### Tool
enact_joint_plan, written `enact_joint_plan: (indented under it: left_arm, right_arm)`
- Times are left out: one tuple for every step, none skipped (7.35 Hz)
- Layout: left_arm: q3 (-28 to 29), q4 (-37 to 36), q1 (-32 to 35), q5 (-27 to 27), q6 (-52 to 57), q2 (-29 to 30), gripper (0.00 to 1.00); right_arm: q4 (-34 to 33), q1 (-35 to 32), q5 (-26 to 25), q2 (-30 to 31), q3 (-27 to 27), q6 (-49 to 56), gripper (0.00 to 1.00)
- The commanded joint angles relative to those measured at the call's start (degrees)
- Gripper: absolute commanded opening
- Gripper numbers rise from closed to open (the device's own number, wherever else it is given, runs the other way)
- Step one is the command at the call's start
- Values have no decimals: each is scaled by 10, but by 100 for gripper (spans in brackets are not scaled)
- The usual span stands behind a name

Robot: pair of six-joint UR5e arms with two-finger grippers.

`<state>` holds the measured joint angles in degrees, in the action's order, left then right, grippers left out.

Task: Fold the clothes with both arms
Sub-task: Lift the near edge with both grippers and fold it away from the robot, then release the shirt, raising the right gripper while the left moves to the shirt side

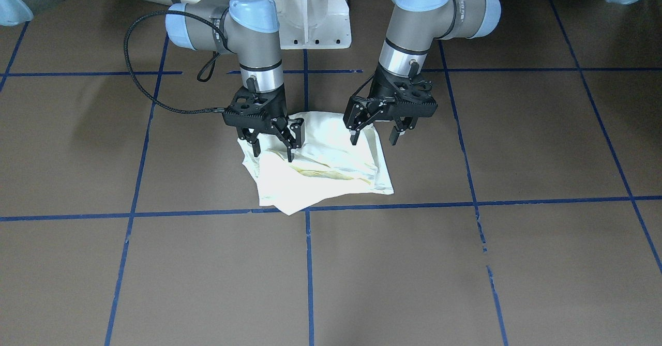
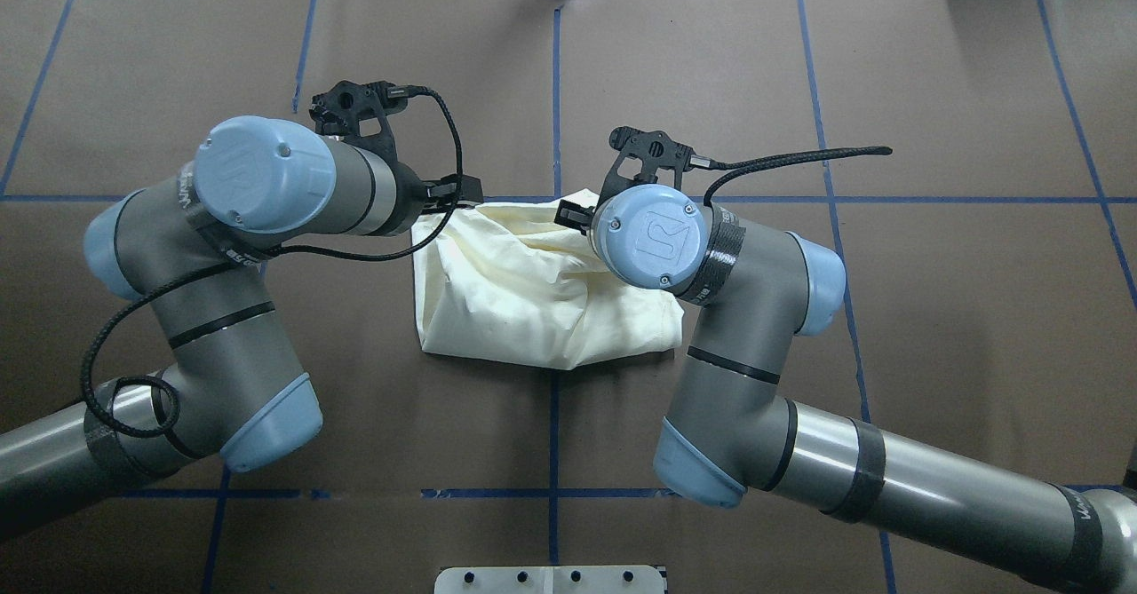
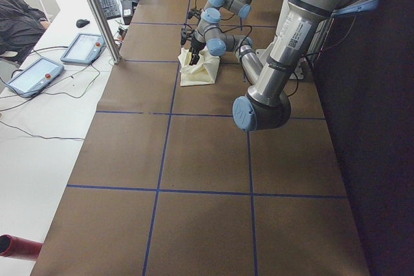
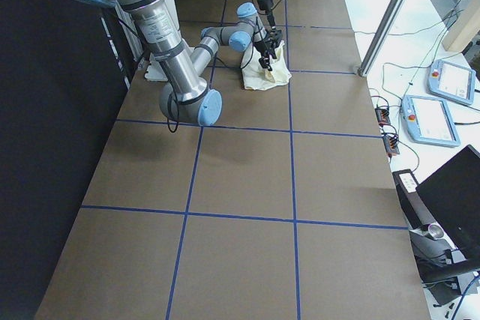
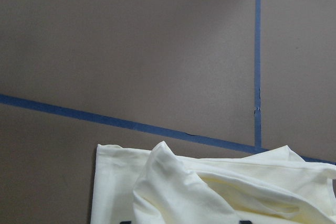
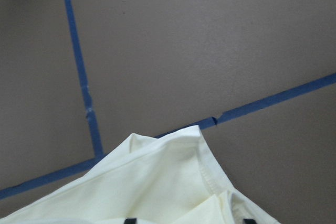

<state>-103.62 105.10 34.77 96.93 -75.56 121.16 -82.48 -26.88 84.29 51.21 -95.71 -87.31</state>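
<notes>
Lying folded, plain side up: cream T-shirt (image 1: 331,173). Over it, right gripper (image 1: 273,153) and left gripper (image 1: 374,140), each with fingers spread wide, nothing clamped.

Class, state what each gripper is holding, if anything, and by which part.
Nothing is held. The left gripper and right gripper both stand open over the folded shirt.

Brown table (image 1: 403,273), blue tape grid (image 1: 309,263); white side desk (image 3: 32,166), metal post (image 3: 97,11).

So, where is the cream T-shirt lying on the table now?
In the overhead view the T-shirt lies bunched near the centre of the table, beneath the left gripper and the right gripper.
</notes>
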Motion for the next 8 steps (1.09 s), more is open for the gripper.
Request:
enact_joint_plan:
  left_arm:
    - [-2,6,9,18,21,-1,100]
    - [-2,7,9,18,20,-2,100]
    - [-2,7,9,18,20,-2,100]
    - [-2,7,9,18,19,-2,100]
    - [-2,7,9,18,18,-2,100]
    - [-3,7,9,18,17,-2,100]
    - [-3,7,9,18,17,-2,100]
    - [-6,7,9,18,16,-2,100]
  right_arm:
    - [0,23,-10,0,-19,32,100]
    - [0,59,-63,4,-7,67,100]
    - [4,63,-92,-1,31,95,100]
    - [5,63,-92,0,45,99,100]
    - [5,57,-93,0,52,112,100]
    - [6,47,-93,-5,68,117,100]
    - [6,38,-93,-11,87,117,99]
    - [6,28,-92,-11,104,118,96]
